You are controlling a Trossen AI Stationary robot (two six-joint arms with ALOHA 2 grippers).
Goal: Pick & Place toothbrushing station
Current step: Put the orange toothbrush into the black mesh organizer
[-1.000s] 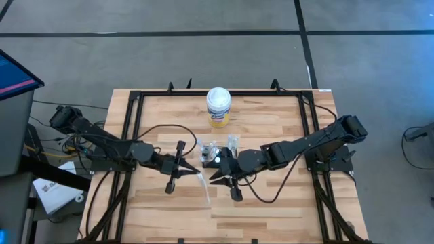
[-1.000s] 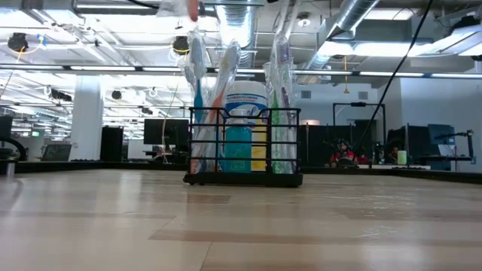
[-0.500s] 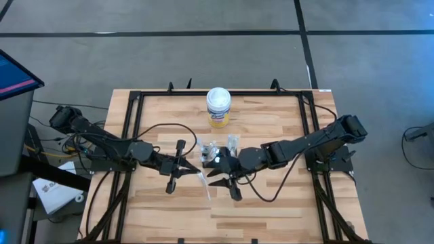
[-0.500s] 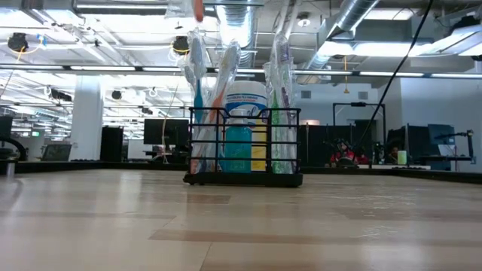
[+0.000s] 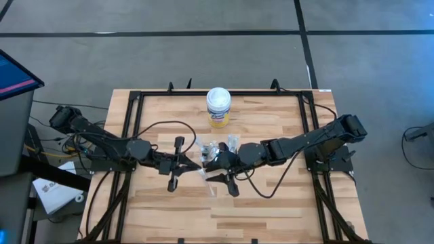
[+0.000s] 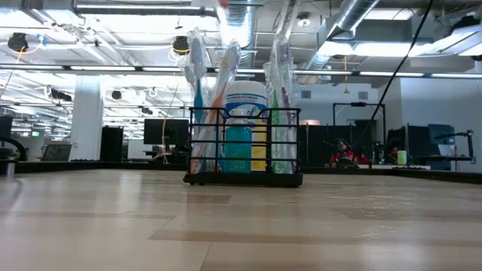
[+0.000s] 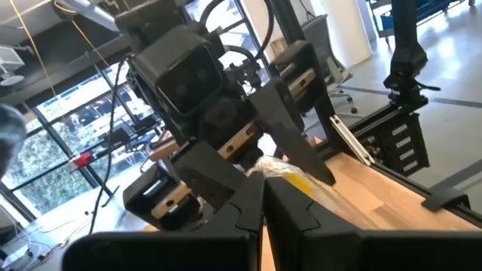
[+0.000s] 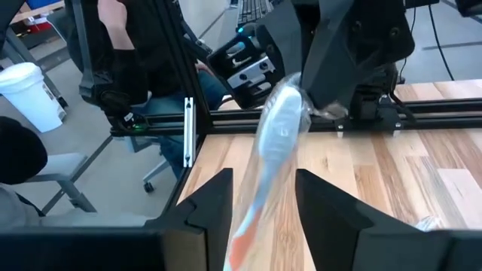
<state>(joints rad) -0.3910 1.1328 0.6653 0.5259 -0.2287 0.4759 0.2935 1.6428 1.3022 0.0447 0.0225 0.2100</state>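
The black wire-mesh station (image 5: 218, 150) stands on its base at the table's middle; in the low view (image 6: 245, 147) it holds several wrapped toothbrushes and a blue bottle upright. My left gripper (image 5: 196, 168) is just to its near left, shut on a toothbrush in a clear wrapper (image 5: 209, 177). My right gripper (image 5: 222, 183) is open near the station's near side. Its two fingers (image 8: 215, 199) stand on either side of that toothbrush (image 8: 273, 147); whether they touch it I cannot tell. My left gripper pinches one end of the wrapped toothbrush (image 7: 282, 173) between its two fingertips. The fingers come level from the table's left. The toothbrush is lifted clear of the table and reaches away from the fingers, in between my right gripper's open fingers.
A white canister with a yellow label (image 5: 218, 107) stands at the table's far middle, behind the station. A black frame (image 5: 135, 135) runs along the table's left, far and right sides. Bare wood lies on the near half of the table.
My right gripper has gone a little toward the table's left, closing in around the wrapped toothbrush. The toothbrush's free end, which pointed toward the near edge, has swung toward my right gripper, while the end in my left gripper has risen a little.
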